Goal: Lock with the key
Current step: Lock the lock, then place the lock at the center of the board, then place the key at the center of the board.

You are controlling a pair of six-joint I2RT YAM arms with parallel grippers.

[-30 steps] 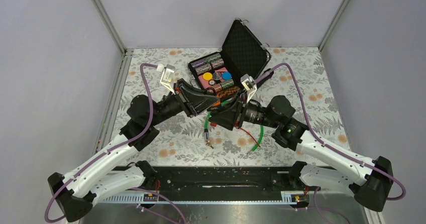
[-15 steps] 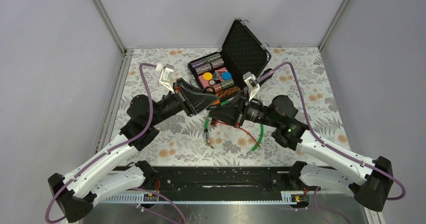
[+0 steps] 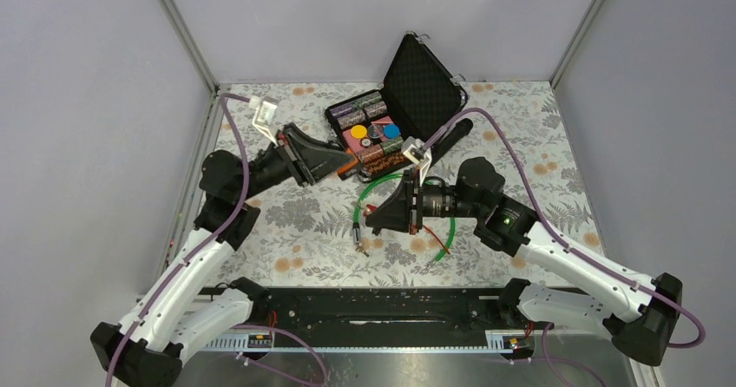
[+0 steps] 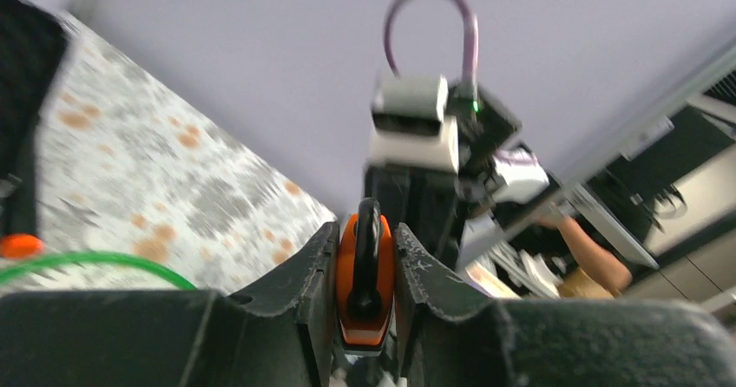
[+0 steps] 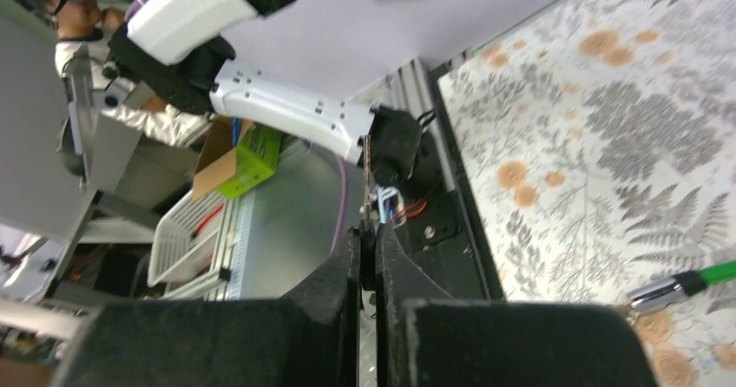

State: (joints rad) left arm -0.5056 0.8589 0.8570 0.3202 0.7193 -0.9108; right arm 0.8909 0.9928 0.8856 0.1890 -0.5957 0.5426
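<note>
Holding both parts clear of the worktop (image 3: pixel 555 144), one in each arm.

Left claw (image 4: pixel 364 270): closed on a small orange padlock (image 4: pixel 364 305). The fingers press its two flat sides, and the black shackle faces the wrist camera. That grip probably leaves the opposite end free for the other arm. The keyhole itself is not visible.

Right claw (image 5: pixel 368 235): pinched fully shut on the key (image 5: pixel 366 174). It shows as a thin silvery sliver, edge-on, standing out past the fingertips. It is likely held by the head so the blade could slide out of the lock.

From above the two claws are apart, the left beside the open black case (image 3: pixel 423 79), the right over the green cable loop (image 3: pixel 447 235). The loop lies flat on the worktop, with its metal end (image 5: pixel 660 296) near the right claw. The cable does not pass through the shackle.

Judgement: key and lock are each in hand and already separated. Next comes letting go of both. So thin a key may twist in the pinch.
</note>
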